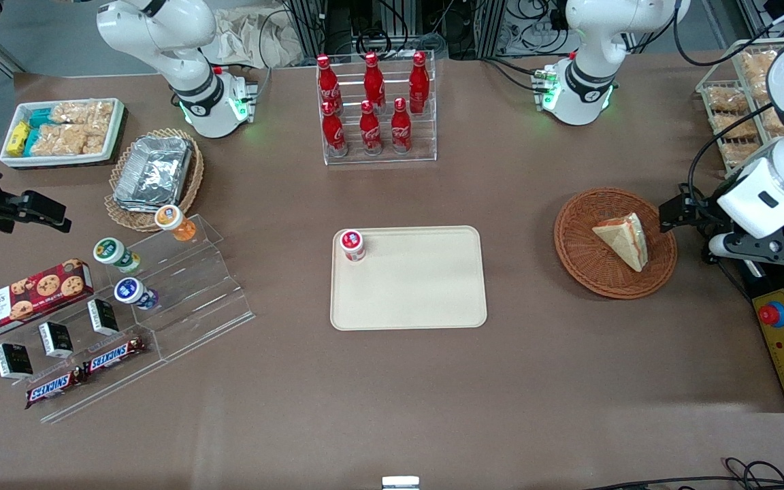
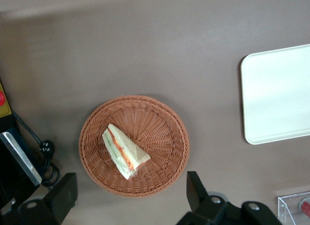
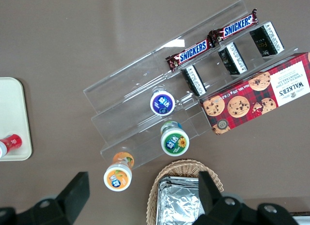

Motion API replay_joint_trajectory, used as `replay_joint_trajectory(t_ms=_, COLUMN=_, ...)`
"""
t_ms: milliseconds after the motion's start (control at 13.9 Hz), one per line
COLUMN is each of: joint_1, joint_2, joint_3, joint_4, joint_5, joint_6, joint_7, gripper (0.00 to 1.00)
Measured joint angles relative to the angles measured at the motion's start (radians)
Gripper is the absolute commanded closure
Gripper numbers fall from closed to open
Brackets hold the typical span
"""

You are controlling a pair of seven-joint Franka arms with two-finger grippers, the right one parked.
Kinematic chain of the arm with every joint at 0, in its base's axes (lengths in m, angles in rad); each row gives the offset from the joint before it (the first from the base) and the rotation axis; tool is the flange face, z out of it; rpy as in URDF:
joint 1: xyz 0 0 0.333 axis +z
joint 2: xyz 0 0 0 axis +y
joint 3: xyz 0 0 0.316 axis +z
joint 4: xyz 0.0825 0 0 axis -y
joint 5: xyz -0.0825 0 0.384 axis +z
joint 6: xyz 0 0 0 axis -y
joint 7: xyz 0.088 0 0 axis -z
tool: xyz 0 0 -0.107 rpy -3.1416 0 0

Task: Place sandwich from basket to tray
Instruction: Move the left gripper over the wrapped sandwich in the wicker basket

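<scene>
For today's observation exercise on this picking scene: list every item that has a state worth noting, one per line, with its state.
sandwich: wrapped, lying in the basket, not gripped
basket: holds only the sandwich
tray: flat on the table, one small red-lidded cup standing on it
gripper: open, hanging above the basket's edge
cola bottles: upright in their clear rack

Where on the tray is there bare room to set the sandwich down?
Most of the tray is bare. Only a small red-capped cup stands in the corner nearest the bottle rack, so keep off that corner. The sandwich lies in the basket; the gripper hangs above it, jaws open.
</scene>
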Motion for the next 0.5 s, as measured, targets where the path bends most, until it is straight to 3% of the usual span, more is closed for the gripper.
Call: replay_joint_trajectory(t_ms=503, joint_1=0.007, joint_2=-0.056, joint_3=0.005, joint_4=-0.050, joint_5=0.004, joint_6=-0.043, joint_7=-0.152, gripper=0.00)
